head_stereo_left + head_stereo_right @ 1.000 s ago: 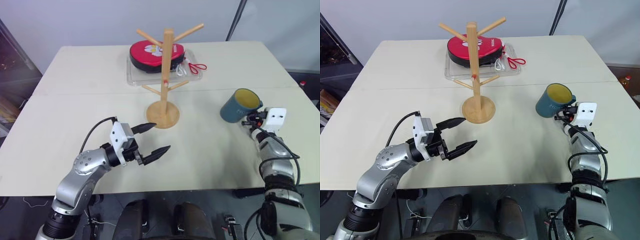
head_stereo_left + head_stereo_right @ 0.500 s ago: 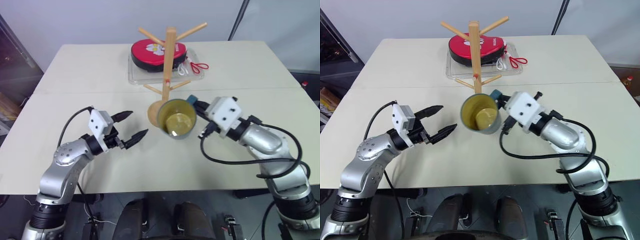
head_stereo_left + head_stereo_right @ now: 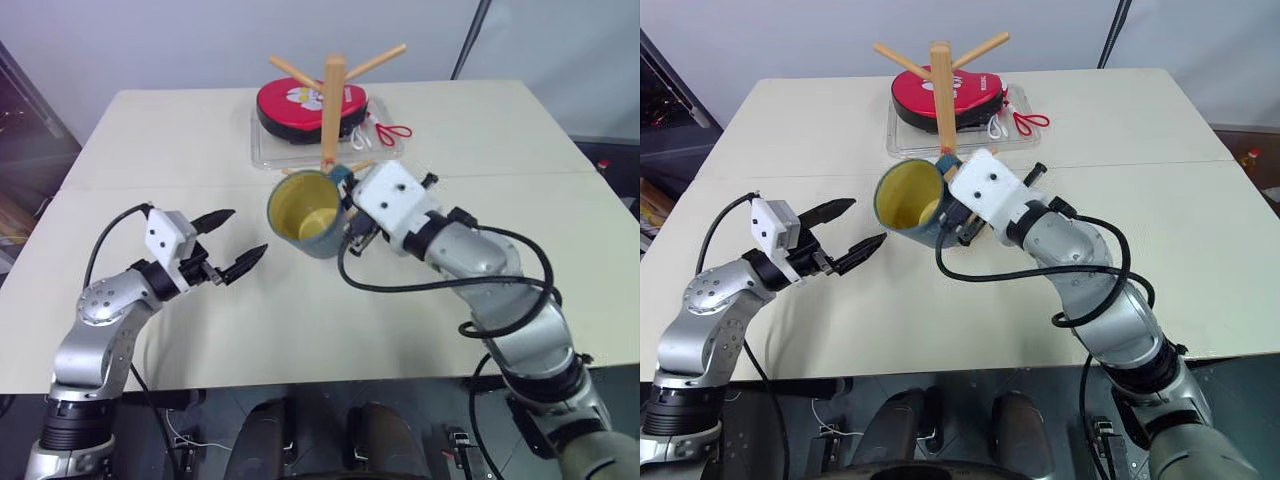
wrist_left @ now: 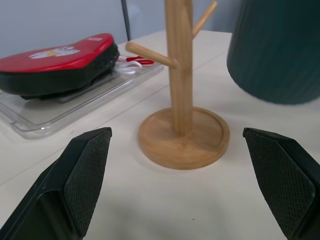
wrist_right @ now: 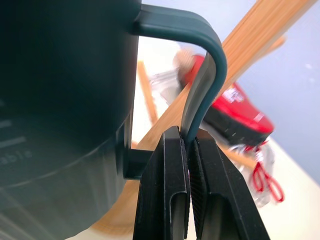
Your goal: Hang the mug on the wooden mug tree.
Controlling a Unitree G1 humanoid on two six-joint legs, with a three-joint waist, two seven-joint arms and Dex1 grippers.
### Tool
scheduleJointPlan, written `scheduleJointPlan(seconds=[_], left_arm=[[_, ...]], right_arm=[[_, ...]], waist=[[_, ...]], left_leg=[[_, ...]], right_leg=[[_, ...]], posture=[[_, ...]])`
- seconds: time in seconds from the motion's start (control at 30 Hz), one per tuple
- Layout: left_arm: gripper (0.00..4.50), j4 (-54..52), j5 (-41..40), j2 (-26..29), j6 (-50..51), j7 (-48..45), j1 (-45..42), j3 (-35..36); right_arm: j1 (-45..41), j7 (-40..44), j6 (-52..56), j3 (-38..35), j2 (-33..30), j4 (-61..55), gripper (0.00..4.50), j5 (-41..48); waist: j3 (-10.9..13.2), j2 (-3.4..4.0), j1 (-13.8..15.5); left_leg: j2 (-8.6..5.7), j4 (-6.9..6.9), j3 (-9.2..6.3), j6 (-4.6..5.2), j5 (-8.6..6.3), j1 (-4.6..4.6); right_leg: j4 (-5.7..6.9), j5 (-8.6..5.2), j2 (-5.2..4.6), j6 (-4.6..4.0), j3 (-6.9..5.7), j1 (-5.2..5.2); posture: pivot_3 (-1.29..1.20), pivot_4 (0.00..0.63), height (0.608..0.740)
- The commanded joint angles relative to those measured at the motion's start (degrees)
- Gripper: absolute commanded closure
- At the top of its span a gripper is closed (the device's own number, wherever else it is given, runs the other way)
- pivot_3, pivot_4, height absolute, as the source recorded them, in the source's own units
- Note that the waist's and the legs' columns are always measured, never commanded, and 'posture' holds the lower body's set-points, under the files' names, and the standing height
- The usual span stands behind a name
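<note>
Nearest, at eight o'clock on the bench (image 3: 480, 140), the left pincer (image 3: 228, 245) hovers with its black fingers spread wide, empty. At centre, the right pincer (image 5: 187, 165) is clamped tight on the thin loop handle of the mug (image 3: 305, 212), carried off the bench, tipped so the yellow mouth faces the camera. Glazed ceramic: rigid, weighty, slick, breakable; that handle is the sensible hold. Just behind, toward twelve, stands the wooden mug tree (image 3: 333, 95), then a clear tray (image 3: 268, 152) holding a red pouch (image 3: 295, 105).
</note>
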Motion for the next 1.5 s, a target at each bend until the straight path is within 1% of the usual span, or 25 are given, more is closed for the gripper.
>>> scheduleJointPlan(seconds=[0.03,0.13,0.23,0.37,0.53,0.73,0.93,1.03,1.2,1.4,1.5], left_arm=[[0.00,-0.9,-1.5,0.8,-0.4,-0.8,-0.2,1.9],[0.00,-1.1,-2.0,0.9,-0.3,-1.1,-0.2,2.3],[0.00,-2.7,-4.2,1.3,1.0,-1.7,-0.3,3.3],[0.00,-7.0,-10.1,3.8,6.0,-3.2,-0.1,5.1],[0.00,-9.2,-13.3,6.4,9.0,-4.0,-0.1,5.9],[0.00,-9.9,-14.1,6.7,9.7,-3.7,-1.6,5.8],[0.00,-9.5,-13.6,6.6,9.3,-3.9,-1.9,5.6],[0.00,-9.2,-13.4,6.4,9.0,-3.8,-2.1,5.5],[0.00,-8.8,-13.0,6.0,8.5,-3.8,-2.1,5.4],[0.00,-8.3,-12.5,5.5,7.8,-3.3,-2.0,5.7],[0.00,-7.0,-12.0,5.2,7.3,-2.2,-1.9,6.2]], right_arm=[[-2.5,-1.4,1.1,0.5,1.7,-0.2,4.46,-1.4],[-3.4,-1.8,2.1,1.0,2.5,0.6,4.46,-1.9],[-4.6,-2.5,2.9,1.2,3.6,2.3,4.46,-2.4],[-5.8,-2.8,4.0,1.2,3.9,4.3,4.46,-2.9],[-6.4,-3.0,3.9,1.4,4.6,5.8,4.46,-3.0],[-7.7,-3.5,4.1,1.6,6.3,8.8,4.46,-3.3],[-8.1,-2.9,3.2,1.9,6.4,9.8,4.46,-3.5],[-8.1,-3.0,2.5,2.1,6.2,10.0,3.47,-3.9],[-7.9,-3.3,1.7,1.6,5.9,10.1,0.98,-4.8],[-6.5,-1.5,-0.8,0.1,2.7,7.9,0.98,-4.6],[-3.3,2.7,-6.1,-4.3,-1.1,5.2,0.98,-1.5]], waist=[[0.0,0.00,0.0],[0.0,0.00,0.0],[0.0,-0.01,0.0],[0.0,-0.02,-0.2],[0.0,-0.02,-0.2],[0.0,-0.02,-0.2],[0.0,-0.02,-0.2],[0.0,-0.02,-0.2],[0.0,-0.02,-0.2],[0.0,-0.02,-0.1],[0.0,-0.02,0.1]], left_leg=[[0.00,0.00,0.01,0.00,0.00,0.00],[-0.01,0.01,0.02,0.00,0.00,0.00],[-0.01,0.00,0.02,0.00,0.00,0.00],[0.00,0.00,0.02,-0.01,0.01,0.00],[0.00,-0.01,0.02,-0.02,0.01,0.00],[0.00,-0.01,0.03,-0.02,0.02,0.00],[-0.01,-0.02,0.04,-0.03,0.02,0.00],[-0.01,-0.02,0.05,-0.03,0.02,0.00],[-0.01,-0.02,0.05,-0.03,0.02,0.00],[-0.01,-0.02,0.05,-0.03,0.02,0.00],[-0.01,-0.02,0.05,-0.02,0.01,0.00]], right_leg=[[0.00,0.00,0.00,0.00,0.00,0.00],[0.00,0.00,0.00,0.00,0.00,0.01],[0.01,0.00,0.00,0.00,0.00,0.00],[0.04,0.00,0.00,0.00,0.00,-0.02],[0.04,0.00,0.00,0.00,0.00,-0.03],[0.04,0.00,0.01,0.00,0.00,-0.03],[0.04,0.00,0.01,0.00,0.00,-0.03],[0.04,0.00,0.01,0.00,0.00,-0.04],[0.04,0.00,0.01,0.00,0.01,-0.04],[0.03,0.00,0.01,0.00,0.01,-0.04],[0.02,0.00,0.01,0.00,0.01,-0.03]], posture=[[0.00,0.150,0.740],[0.00,0.150,0.740],[0.00,0.150,0.740],[0.00,0.150,0.740],[0.00,0.150,0.740],[0.00,0.150,0.740],[0.00,0.150,0.740],[0.00,0.150,0.740],[0.00,0.150,0.740],[0.00,0.150,0.740],[0.00,0.150,0.740]])
